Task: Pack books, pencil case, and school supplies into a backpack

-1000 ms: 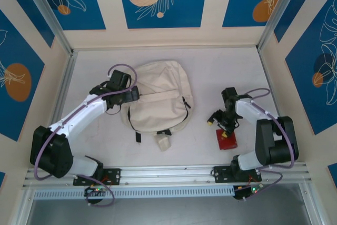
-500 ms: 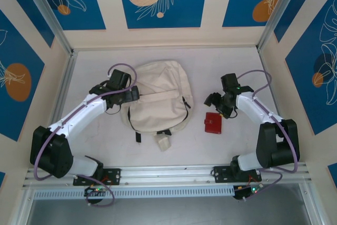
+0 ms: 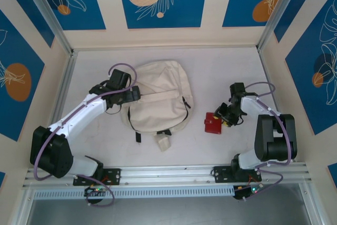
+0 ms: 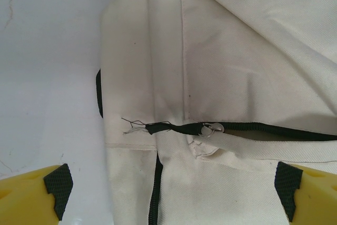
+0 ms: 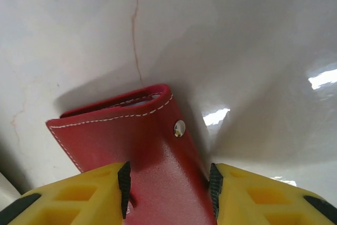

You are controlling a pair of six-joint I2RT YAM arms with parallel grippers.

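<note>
While right end effector [image 5: 168, 183] is closing at red case [image 5: 131, 135], backpack [image 3: 158, 96] lies flat.

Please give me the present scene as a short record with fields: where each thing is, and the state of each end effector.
backpack: lies flat at the middle of the table
red case: to the right of the backpack, apart from it
left end effector: open, over the backpack's zipper pull
right end effector: partly open, still closing at the right edge of the red case
</note>
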